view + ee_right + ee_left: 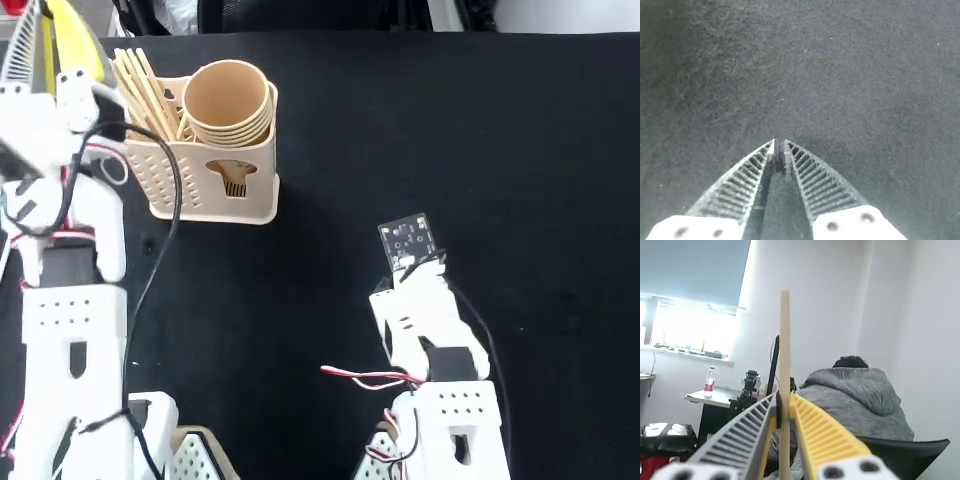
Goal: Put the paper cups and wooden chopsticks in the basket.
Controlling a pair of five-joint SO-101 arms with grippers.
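Cups (pixel 228 100) stacked in basket (pixel 215 190), chopsticks (pixel 150 88) bunched alongside inside. Left claw (pixel 784 405), aloft just beside basket, clenches one chopstick (pixel 784 350), seemingly last, not yet dropped in. Right claw (pixel 779 155) pinched shut, holding nothing, well apart from basket.

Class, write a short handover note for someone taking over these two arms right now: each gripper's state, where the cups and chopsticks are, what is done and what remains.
Left gripper: shut on one wooden chopstick, raised near the basket.
Right gripper: shut, empty, over the black table.
Done: paper cups sit stacked in the basket, with a bundle of chopsticks beside them.
Left: put the held chopstick into the basket.
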